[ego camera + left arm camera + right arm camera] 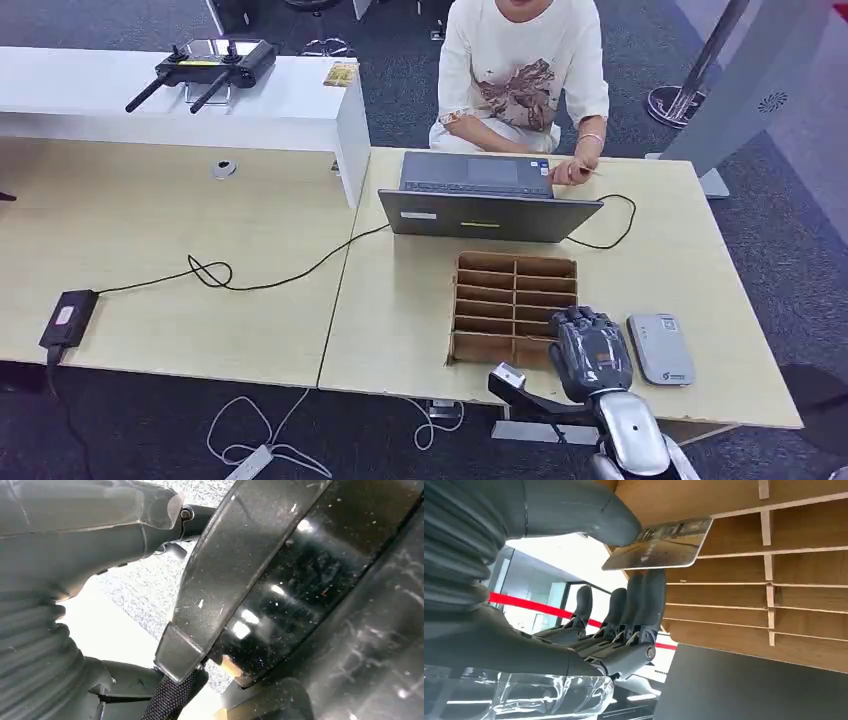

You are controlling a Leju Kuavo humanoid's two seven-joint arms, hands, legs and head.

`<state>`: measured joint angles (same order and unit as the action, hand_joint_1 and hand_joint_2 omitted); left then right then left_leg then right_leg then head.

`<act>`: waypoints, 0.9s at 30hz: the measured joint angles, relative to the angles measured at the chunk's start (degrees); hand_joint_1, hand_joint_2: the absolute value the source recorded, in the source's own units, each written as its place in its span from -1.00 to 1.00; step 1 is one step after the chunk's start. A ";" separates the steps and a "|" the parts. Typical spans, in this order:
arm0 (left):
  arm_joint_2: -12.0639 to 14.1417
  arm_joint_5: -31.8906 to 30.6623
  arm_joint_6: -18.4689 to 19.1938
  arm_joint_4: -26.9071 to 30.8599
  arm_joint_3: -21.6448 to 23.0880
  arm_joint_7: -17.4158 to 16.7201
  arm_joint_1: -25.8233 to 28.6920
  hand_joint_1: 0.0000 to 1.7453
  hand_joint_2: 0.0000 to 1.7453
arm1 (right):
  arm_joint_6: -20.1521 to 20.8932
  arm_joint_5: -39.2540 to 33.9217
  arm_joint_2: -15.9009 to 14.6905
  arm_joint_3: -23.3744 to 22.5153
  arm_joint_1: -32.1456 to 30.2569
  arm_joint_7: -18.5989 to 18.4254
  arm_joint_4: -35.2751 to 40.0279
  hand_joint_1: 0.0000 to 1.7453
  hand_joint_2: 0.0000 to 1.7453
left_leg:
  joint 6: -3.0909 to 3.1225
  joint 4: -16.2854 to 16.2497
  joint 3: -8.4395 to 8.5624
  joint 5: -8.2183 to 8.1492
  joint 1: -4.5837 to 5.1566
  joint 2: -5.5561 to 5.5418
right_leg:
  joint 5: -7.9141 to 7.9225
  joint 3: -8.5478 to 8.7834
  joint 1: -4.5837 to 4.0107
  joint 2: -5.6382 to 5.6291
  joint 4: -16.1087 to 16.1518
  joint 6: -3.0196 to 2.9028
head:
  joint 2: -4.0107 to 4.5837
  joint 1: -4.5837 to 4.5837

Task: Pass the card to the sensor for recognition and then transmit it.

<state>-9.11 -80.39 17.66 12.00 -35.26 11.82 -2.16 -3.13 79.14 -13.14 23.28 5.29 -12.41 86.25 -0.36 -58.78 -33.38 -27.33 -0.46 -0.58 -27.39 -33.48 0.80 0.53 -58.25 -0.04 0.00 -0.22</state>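
My right hand [590,350] hovers over the near right corner of the cardboard divider box [510,290] on the table. In the right wrist view the thumb [589,515] and a finger pinch a glossy card [659,542] by one end, just off the box's wooden slots [774,565]. The other fingers [624,610] are stretched out beneath it. The grey-white card sensor [660,348] lies flat on the table right beside that hand. My left hand [75,550] hangs by my body above the floor, its thumb and fingers apart with nothing between them.
A person [520,70] sits at the far side of the table behind an open laptop [485,200], one hand near its corner. A black cable [260,280] runs left to a power brick [68,318]. A remote controller [205,62] lies on the white counter [300,110].
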 joint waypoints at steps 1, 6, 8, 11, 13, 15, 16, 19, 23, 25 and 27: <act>0.00 0.00 0.00 0.00 0.00 0.00 0.00 -1.00 1.00 | 0.00 0.00 0.00 0.00 0.01 0.00 -0.07 0.24 1.00 | 0.00 0.00 0.00 0.00 0.00 0.00 | 0.00 0.00 0.00 0.00 0.00 0.00 | 0.00 0.00; 0.00 0.02 0.00 0.00 0.00 0.02 0.00 -1.00 1.00 | 0.00 0.00 0.00 0.00 0.01 0.00 -0.24 0.30 1.00 | 0.00 0.00 0.00 0.00 0.00 0.00 | 0.00 0.00 0.00 0.00 0.00 0.00 | 0.00 0.00; 0.00 0.04 0.00 0.00 0.00 0.02 0.01 -1.00 1.00 | 0.00 0.00 0.00 0.00 0.01 0.00 -0.28 0.40 1.00 | 0.00 0.00 0.00 0.00 0.00 0.00 | 0.00 0.00 0.00 0.00 0.00 0.00 | 0.00 0.00; 0.00 0.07 0.02 0.00 0.00 0.04 0.01 -1.00 1.00 | 0.00 0.00 0.00 0.00 0.01 0.00 -0.31 0.44 1.00 | 0.00 0.00 0.00 0.00 0.00 0.00 | 0.00 0.00 0.00 0.00 0.00 0.00 | 0.00 0.00; 0.00 0.07 0.04 0.00 0.00 0.04 0.01 -1.00 1.00 | 0.00 0.00 0.00 0.00 0.01 0.00 -0.31 0.48 1.00 | 0.00 0.00 0.00 0.00 0.00 0.00 | 0.00 0.00 0.00 0.00 0.00 0.00 | 0.00 0.00; 0.00 0.04 0.07 0.00 0.00 0.04 0.01 -1.00 1.00 | 0.00 0.00 0.00 0.00 0.01 0.00 -0.31 0.54 1.00 | 0.00 0.00 0.00 0.00 0.00 0.00 | 0.00 0.00 0.00 0.00 0.00 0.00 | 0.00 0.00; 0.00 0.07 0.07 0.00 0.00 0.04 0.01 -1.00 1.00 | 0.00 0.00 0.00 0.00 0.02 0.00 -0.35 0.56 1.00 | 0.00 0.00 0.00 0.00 0.00 0.00 | 0.00 0.00 0.00 0.00 0.00 0.00 | 0.00 0.00; 0.00 0.07 0.07 0.00 0.02 0.04 0.01 -1.00 1.00 | -0.02 0.00 0.00 0.00 0.02 0.02 -0.39 0.72 1.00 | 0.00 0.00 0.00 0.00 0.00 0.00 | 0.00 0.00 0.00 0.00 0.00 0.00 | 0.00 0.00; 0.00 0.07 0.07 0.00 0.02 0.04 0.01 -1.00 1.00 | -0.13 0.09 0.02 0.00 0.02 0.28 -0.39 0.82 1.00 | 0.00 0.00 0.00 0.00 0.00 0.00 | 0.00 0.00 0.00 0.00 0.00 0.00 | 0.00 0.00; 0.00 0.07 0.09 0.00 0.04 0.04 0.01 -1.00 1.00 | -0.22 0.11 0.02 0.00 0.03 0.43 -0.39 0.88 1.00 | 0.00 0.00 0.00 0.00 0.00 0.00 | 0.00 0.00 0.00 0.00 0.00 0.00 | 0.00 0.00; 0.00 0.07 0.07 0.00 0.09 0.07 0.01 -1.00 1.00 | -0.50 0.15 0.09 0.00 0.05 0.52 -0.39 0.92 1.00 | 0.00 0.00 0.00 0.00 0.00 0.00 | 0.00 0.00 0.00 0.00 0.00 0.00 | 0.00 0.00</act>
<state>-9.11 -80.32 17.73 12.00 -35.17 11.89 -2.15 -3.63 79.30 -13.05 23.28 5.33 -11.89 85.85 -0.36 -58.78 -33.38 -27.33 -0.47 -0.59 -27.39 -33.47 0.80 0.54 -58.25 -0.04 0.00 -0.22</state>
